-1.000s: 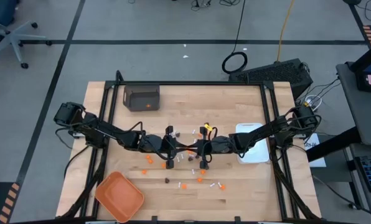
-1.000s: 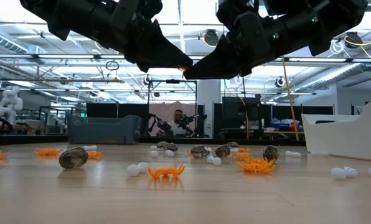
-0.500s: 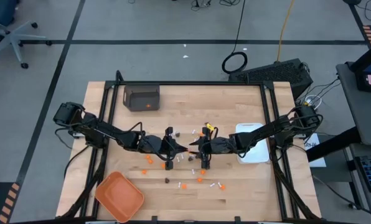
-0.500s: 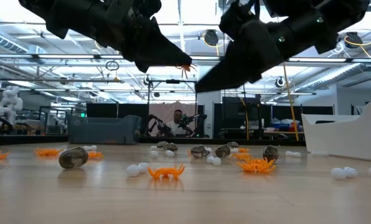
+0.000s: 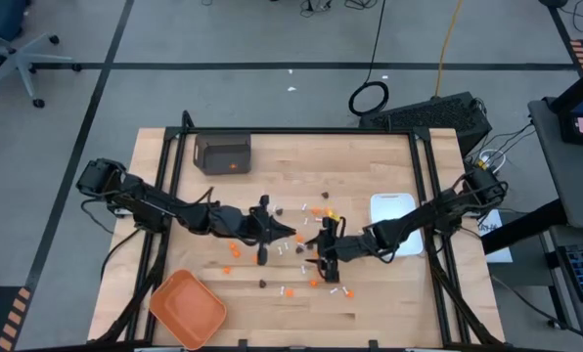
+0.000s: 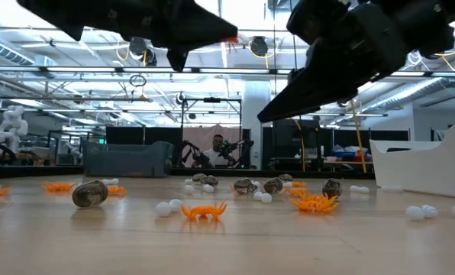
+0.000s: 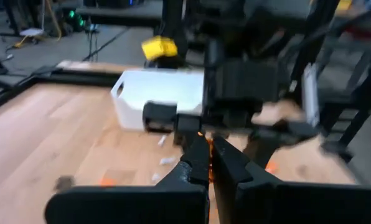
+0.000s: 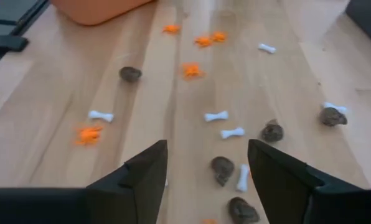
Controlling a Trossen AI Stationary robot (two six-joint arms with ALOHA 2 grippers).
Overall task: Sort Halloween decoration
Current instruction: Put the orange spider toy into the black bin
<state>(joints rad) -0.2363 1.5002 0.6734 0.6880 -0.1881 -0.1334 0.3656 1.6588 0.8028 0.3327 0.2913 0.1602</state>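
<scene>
Small orange bits (image 8: 192, 70), dark brown bits (image 8: 223, 168) and white sticks (image 8: 216, 116) lie scattered on the wooden table's middle (image 5: 301, 264). My left gripper (image 5: 293, 233) is high above them and shut on one orange bit (image 6: 231, 37). My right gripper (image 5: 317, 252) stands open just near-right of it, above the loose pieces, with nothing between its fingers (image 8: 145, 180). In the low view it hangs slanting down at the upper right (image 6: 277, 113). My left gripper pinches an orange bit (image 7: 201, 133) between its two fingers, at their free ends. The fingers come nearly level from the table's left. The bit is lifted clear, well above the table.
An orange tray (image 5: 187, 303) sits at the near left corner, a white rectangular dish (image 5: 394, 207) at the right under my right arm, and a dark box (image 5: 223, 154) at the far left. More orange bits (image 6: 313, 202) and dark bits (image 6: 90, 192) dot the middle.
The two grippers met tip to tip on the orange bit. My right gripper opened, let go of the bit and drew back toward the near edge. My left gripper kept the bit and rose with it.
</scene>
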